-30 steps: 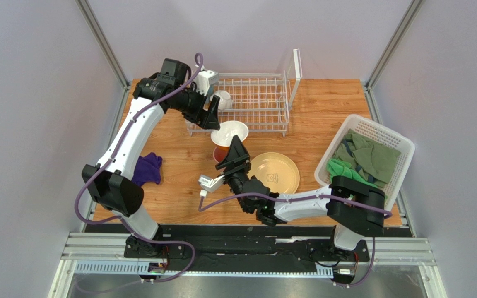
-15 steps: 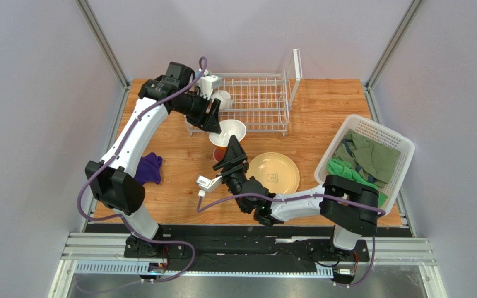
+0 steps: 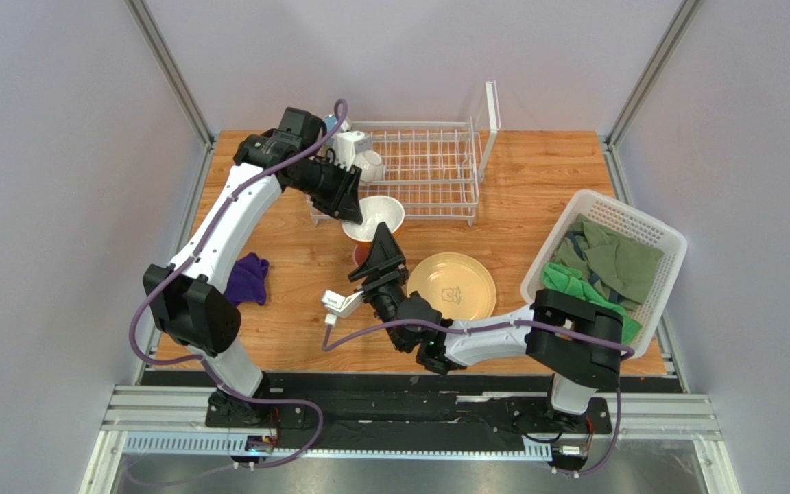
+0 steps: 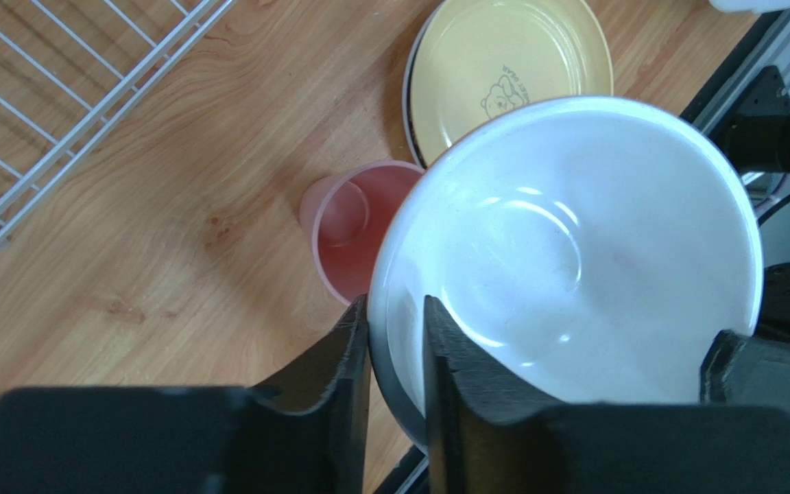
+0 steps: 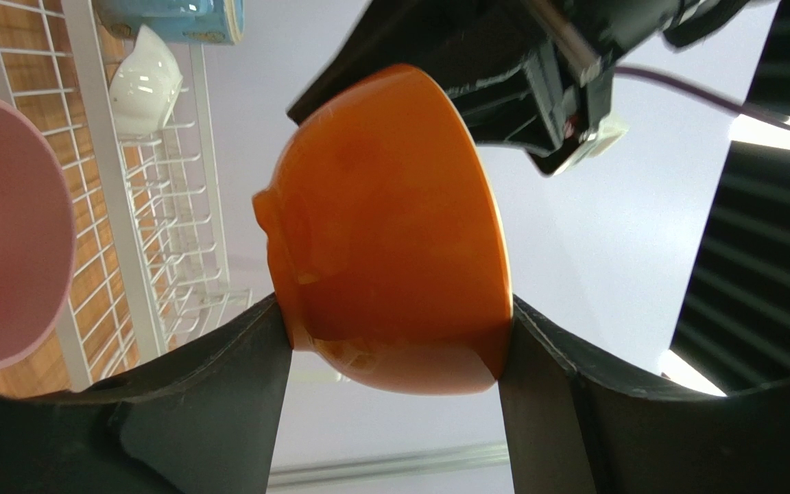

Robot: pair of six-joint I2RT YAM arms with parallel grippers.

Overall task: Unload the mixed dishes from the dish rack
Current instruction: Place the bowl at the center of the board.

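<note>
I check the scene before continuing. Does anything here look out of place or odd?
One thing stands out: the orange bowl, white inside, hangs in the air above the pink tumbler with both grippers on it. The left gripper pinches its rim; the right gripper clasps its sides.

Orange bowl (image 5: 389, 226) aloft, pink tumbler (image 4: 353, 237) upright, perhaps touching cream-yellow plate (image 4: 512, 51)

The bowl (image 5: 389, 237) is orange and white inside with a pale edge, the tumbler (image 4: 353, 232) pink, and the plate (image 4: 512, 51) cream-yellow with a small bear drawing. The rack (image 3: 425, 170) is white wire on a wood-grain surface (image 3: 543, 175). At nine o'clock lies a purple cloth (image 3: 248, 278), at three o'clock green cloths (image 3: 615, 262) in a white lattice basket (image 3: 636, 218).
</note>
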